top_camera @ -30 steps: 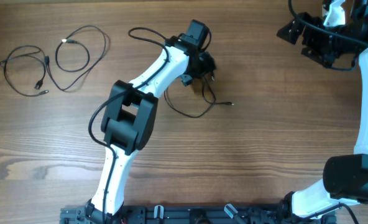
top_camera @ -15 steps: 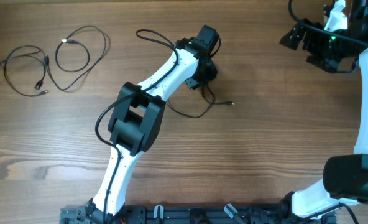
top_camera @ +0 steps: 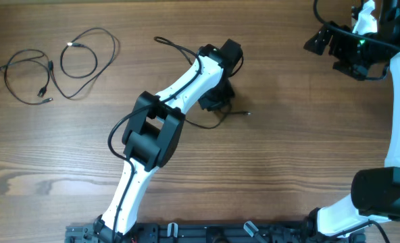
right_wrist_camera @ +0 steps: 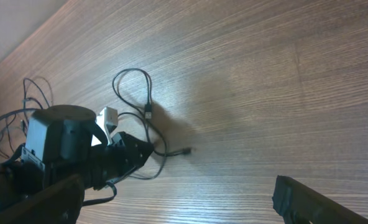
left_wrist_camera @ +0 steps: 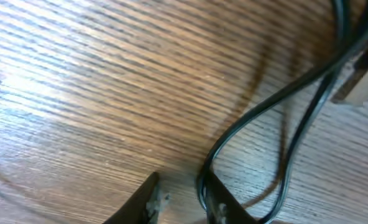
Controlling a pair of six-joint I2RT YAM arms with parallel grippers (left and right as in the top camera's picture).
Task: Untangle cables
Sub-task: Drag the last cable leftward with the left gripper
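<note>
A thin black cable (top_camera: 235, 115) lies under my left gripper (top_camera: 217, 101) near the table's middle, its plug end (top_camera: 248, 113) pointing right. In the left wrist view the cable (left_wrist_camera: 258, 109) curves down between the fingers and rests against the right fingertip (left_wrist_camera: 220, 202). My left gripper (left_wrist_camera: 183, 202) has narrow jaws with a gap still showing. A pale plug (left_wrist_camera: 359, 81) is blurred at the right edge. More cables (top_camera: 78, 57) lie in loose loops at the far left. My right gripper (top_camera: 334, 48) hovers wide open at the back right, holding nothing.
The left arm's own thick black cable (top_camera: 169, 44) arcs over the table behind the wrist. The right wrist view shows the cable loop (right_wrist_camera: 134, 93) and the left gripper's body (right_wrist_camera: 78, 149), with bare wood to the right. The arm bases stand along the front edge.
My left gripper has shifted towards the front, and its jaws have narrowed around the cable. The cable's loop under it has shrunk. The right arm has barely moved.
</note>
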